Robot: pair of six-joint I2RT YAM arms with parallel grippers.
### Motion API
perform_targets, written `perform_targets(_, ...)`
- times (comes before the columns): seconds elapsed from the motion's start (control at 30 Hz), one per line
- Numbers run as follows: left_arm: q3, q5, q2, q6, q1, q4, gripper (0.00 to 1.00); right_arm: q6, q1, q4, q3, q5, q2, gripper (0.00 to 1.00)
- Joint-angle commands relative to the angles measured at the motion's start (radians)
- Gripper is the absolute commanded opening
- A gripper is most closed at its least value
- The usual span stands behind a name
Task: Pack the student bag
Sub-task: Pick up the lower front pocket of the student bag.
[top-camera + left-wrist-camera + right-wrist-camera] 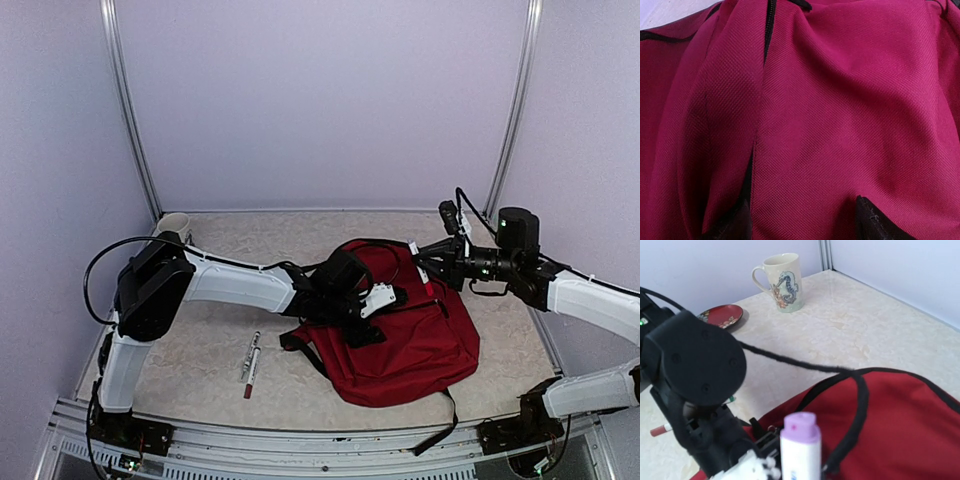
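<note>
Left end effector open against student bag; right end effector closed on white purple-capped tube over it.

1. Beige, marble-patterned counter: a flat surface that carries every item listed below.
2. Large dark-red fabric backpack with black straps, lying flat on the right half of the counter. One black strap trails over the near edge.
3. Two slim pens, one pale and one with a red end, lying side by side on the counter just left of the backpack.
4. Cream ceramic mug with a seahorse motif, standing upright in the far-left corner.
5. Small round red dish with a patterned centre, resting near the mug and apart from it.
</note>
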Motion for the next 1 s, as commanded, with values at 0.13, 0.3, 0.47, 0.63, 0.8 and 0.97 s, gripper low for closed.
perform_targets(0.13, -0.056, -0.208, -0.055, -0.037, 0.026, 0.092, 0.79, 0.035, -0.004, 0.053, -0.032, -0.011, -0.019, 0.00)
perform_targets(0.3, -0.036, -0.281, -0.027, -0.037, 0.027, 0.068, 0.89, 0.040, -0.004, 0.054, -0.031, -0.010, -0.012, 0.00)
perform_targets(0.47, -0.052, -0.333, -0.022, -0.010, 0.031, 0.121, 0.99, 0.057, -0.004, 0.064, -0.032, -0.029, 0.008, 0.00)
perform_targets(0.63, 0.016, -0.262, 0.042, -0.009, 0.058, 0.023, 0.90, 0.071, -0.002, 0.078, -0.032, -0.039, 0.022, 0.00)
perform_targets(0.8, -0.084, -0.160, -0.011, -0.020, 0.052, 0.050, 0.63, 0.095, 0.008, 0.126, -0.051, -0.032, 0.060, 0.00)
perform_targets(0.97, -0.141, -0.145, -0.053, -0.037, 0.055, 0.099, 0.27, 0.113, 0.087, 0.295, -0.089, 0.012, 0.157, 0.00)
